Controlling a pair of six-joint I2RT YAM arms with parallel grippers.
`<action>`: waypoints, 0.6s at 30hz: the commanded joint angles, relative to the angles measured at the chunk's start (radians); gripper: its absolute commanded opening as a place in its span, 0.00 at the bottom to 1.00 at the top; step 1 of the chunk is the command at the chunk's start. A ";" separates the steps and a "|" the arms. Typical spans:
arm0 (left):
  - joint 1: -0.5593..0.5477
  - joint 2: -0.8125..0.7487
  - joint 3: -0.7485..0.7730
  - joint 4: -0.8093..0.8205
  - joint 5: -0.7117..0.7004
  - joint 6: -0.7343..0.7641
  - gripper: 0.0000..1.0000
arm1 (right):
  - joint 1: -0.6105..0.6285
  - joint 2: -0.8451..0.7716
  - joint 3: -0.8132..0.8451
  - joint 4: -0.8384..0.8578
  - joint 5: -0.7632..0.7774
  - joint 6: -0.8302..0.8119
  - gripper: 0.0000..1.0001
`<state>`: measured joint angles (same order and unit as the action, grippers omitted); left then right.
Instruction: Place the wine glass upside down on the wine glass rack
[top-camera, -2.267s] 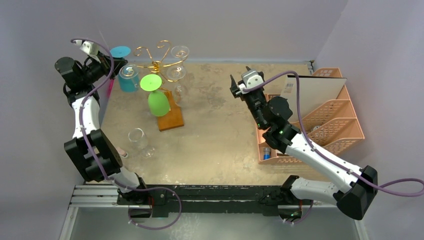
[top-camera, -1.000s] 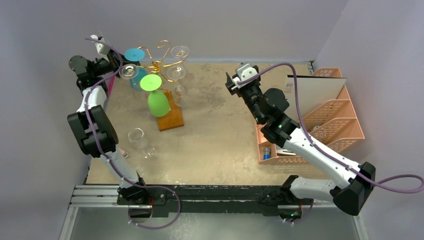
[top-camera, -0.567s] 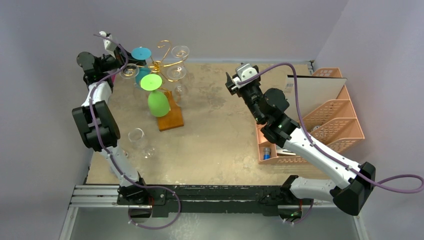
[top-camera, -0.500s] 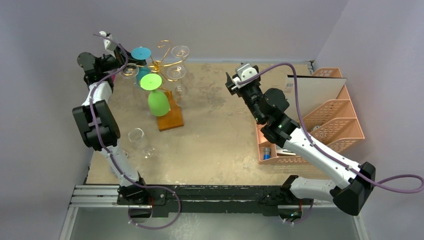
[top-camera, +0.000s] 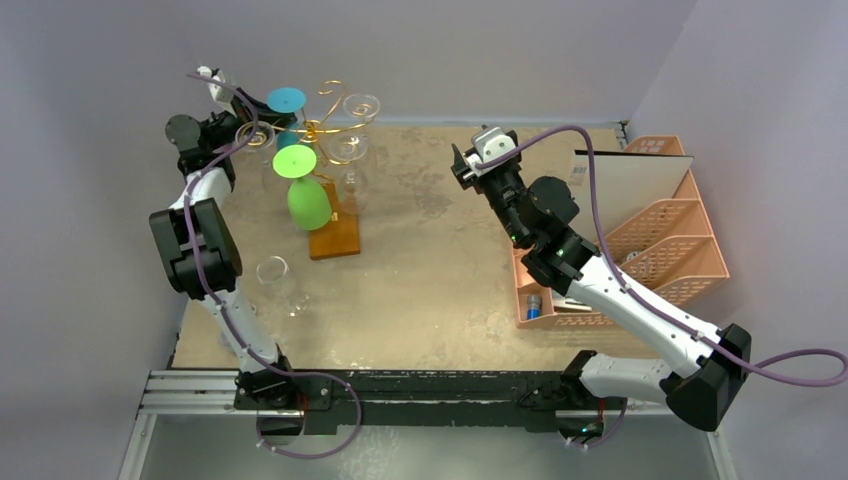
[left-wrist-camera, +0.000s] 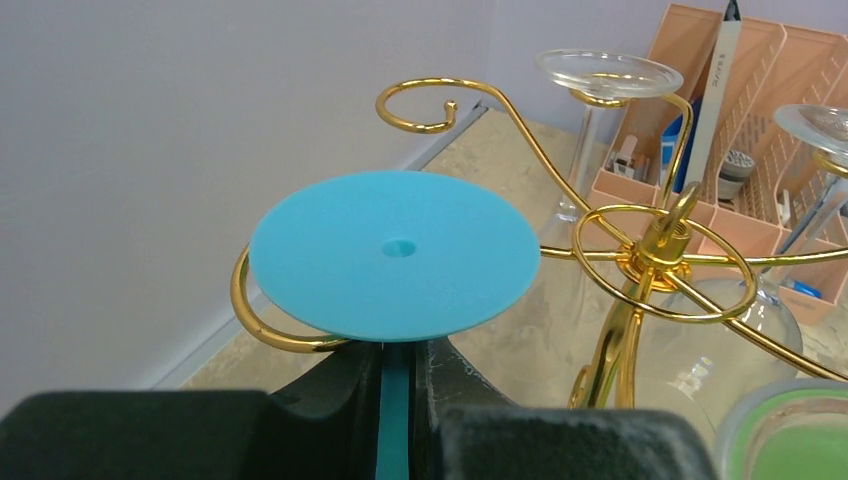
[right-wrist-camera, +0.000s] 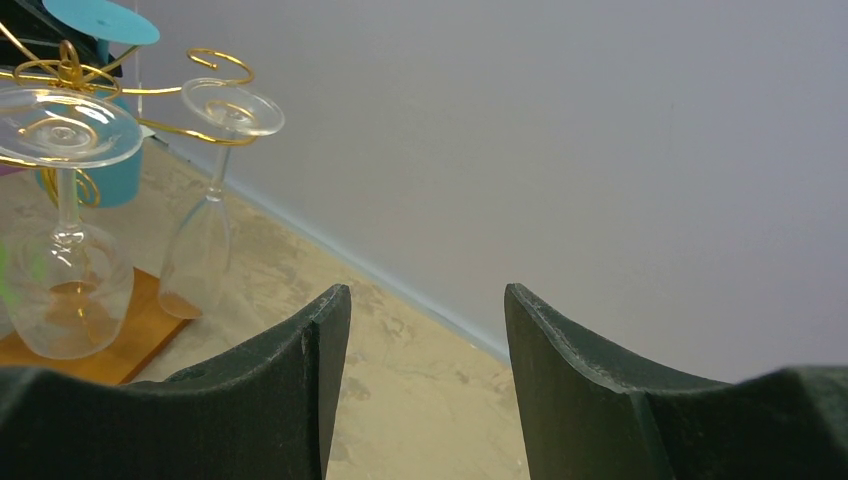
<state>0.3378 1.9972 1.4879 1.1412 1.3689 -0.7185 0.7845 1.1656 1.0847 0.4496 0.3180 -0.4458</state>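
Observation:
My left gripper (top-camera: 250, 116) is shut on the stem of an upside-down blue wine glass (top-camera: 286, 100) at the left side of the gold wine glass rack (top-camera: 322, 126). In the left wrist view the blue foot (left-wrist-camera: 395, 255) lies over a curled gold arm (left-wrist-camera: 262, 322), with the stem between my fingers (left-wrist-camera: 340, 385). A green glass (top-camera: 307, 200) and three clear glasses (top-camera: 360, 104) hang on the rack above its wooden base (top-camera: 335, 238). My right gripper (top-camera: 463, 166) is open and empty, well right of the rack.
A clear glass (top-camera: 276, 274) lies on the table near the left arm. A pink lattice organiser (top-camera: 655, 240) with a white board (top-camera: 625, 182) stands at the right edge. The back wall is close behind the rack.
My left gripper has carried the blue glass right, onto the rack's left arm. The rack base and green glass have shifted slightly left. The right arm is still.

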 joint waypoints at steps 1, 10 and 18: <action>-0.017 -0.021 -0.054 0.037 -0.130 0.051 0.00 | -0.004 -0.024 0.018 0.054 -0.016 -0.001 0.60; -0.019 -0.033 -0.083 0.048 -0.210 0.063 0.00 | -0.004 -0.032 0.011 0.057 -0.020 -0.001 0.60; -0.023 -0.041 -0.106 0.052 -0.282 0.071 0.00 | -0.003 -0.043 0.005 0.056 -0.025 0.002 0.60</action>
<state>0.3225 1.9842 1.3949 1.1866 1.1637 -0.6876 0.7845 1.1599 1.0843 0.4541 0.3099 -0.4458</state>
